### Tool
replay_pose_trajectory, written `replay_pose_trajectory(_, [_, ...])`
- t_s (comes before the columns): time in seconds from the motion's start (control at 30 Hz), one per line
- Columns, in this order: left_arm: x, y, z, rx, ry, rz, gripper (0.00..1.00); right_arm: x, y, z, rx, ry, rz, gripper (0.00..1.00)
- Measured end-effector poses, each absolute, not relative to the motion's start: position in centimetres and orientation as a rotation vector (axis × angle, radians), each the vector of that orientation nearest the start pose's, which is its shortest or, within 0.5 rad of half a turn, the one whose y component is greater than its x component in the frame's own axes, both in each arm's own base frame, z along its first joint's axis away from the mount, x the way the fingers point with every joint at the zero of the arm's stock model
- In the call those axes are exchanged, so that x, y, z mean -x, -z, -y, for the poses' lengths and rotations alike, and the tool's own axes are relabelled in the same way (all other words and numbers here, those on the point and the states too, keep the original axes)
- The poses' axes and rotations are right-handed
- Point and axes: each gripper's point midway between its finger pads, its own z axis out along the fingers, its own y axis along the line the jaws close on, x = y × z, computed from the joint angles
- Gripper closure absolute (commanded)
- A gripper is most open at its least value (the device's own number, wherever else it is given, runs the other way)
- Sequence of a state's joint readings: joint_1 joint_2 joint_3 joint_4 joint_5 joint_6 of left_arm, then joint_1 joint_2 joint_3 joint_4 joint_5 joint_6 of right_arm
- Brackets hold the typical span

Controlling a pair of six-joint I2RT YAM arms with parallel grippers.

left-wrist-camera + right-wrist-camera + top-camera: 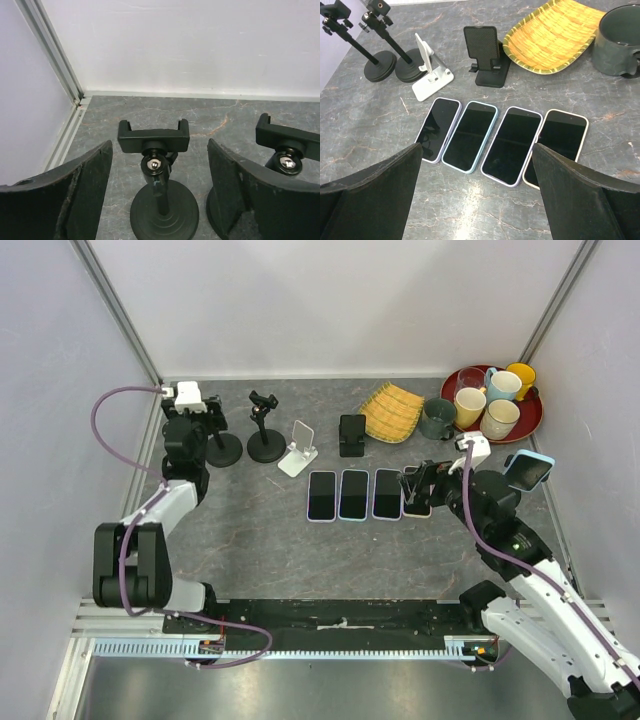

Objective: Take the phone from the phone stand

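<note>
Several phones (pixel 353 494) lie flat in a row on the grey table, dark screens up, also below my right gripper (pixel 476 150) as phones (pixel 470 135). That right gripper (pixel 420 483) hovers open over the row's right end, holding nothing. A blue-cased phone (pixel 528 470) stands tilted at the right edge, its support hidden. My left gripper (pixel 207 422) is open at the back left. An empty black clamp stand (pixel 153 138) stands between the left gripper (pixel 159 150) fingers without touching them. A second clamp stand (pixel 287 150), a white stand (pixel 298 450) and a black stand (pixel 352 435) are empty.
A red tray (pixel 530 415) with several mugs sits at the back right. A yellow woven dish (pixel 392 412) and a dark green mug (pixel 437 418) stand beside it. White walls close in on the left, back and right.
</note>
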State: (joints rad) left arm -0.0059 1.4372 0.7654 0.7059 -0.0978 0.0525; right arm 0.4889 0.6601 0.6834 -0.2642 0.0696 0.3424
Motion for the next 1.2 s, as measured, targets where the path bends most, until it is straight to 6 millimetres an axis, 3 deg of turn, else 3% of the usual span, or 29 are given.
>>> replay_pose_trajectory(0.13, [-44.4, -25.6, -1.5, 0.041, -0.094, -1.518, 0.0, -25.6, -25.3, -12.4, 0.032, -0.453, -1.848, 0.02])
replay_pose_trajectory(0.33, [-39.4, -31.1, 0.4, 0.056, 0.057, -1.46, 0.0, -27.4, -25.7, -9.5, -0.084, -0.226, -1.934, 0.02])
replay_pose_trajectory(0.53, [-32.9, -34.6, 3.8, -0.023, 0.262, -1.431, 0.0, -29.0, -23.0, -7.0, -0.164, 0.043, -2.065, 0.02])
replay_pose_trajectory(0.57, [-32.6, -33.9, 4.1, -0.029, 0.278, -1.457, 0.0, -29.0, -22.9, -6.5, -0.178, 0.082, -2.072, 0.02])
replay_pose_trajectory(0.63, [-29.6, -34.4, 5.2, -0.068, 0.314, -1.428, 0.0, -29.0, -23.2, -5.0, -0.224, 0.181, -2.059, 0.02])
replay_pose_trajectory(0.73, [-26.9, -33.3, 6.8, -0.117, 0.365, -1.441, 0.0, -29.1, -25.3, -2.4, -0.325, 0.31, -1.982, 0.02])
replay_pose_trajectory(0.87, [-24.7, -29.5, 8.8, -0.188, 0.422, -1.507, 0.0, -28.8, -27.8, 1.5, -0.482, 0.474, -1.861, 0.02])
replay_pose_trajectory(1.0, [-23.1, -26.4, 9.8, -0.248, 0.436, -1.557, 0.0, -28.1, -28.3, 5.6, -0.63, 0.628, -1.793, 0.02])
replay_pose_trajectory(1.2, [-21.5, -27.3, 10.4, -0.298, 0.442, -1.495, 0.0, -28.0, -27.5, 9.7, -0.784, 0.707, -1.724, 0.02])
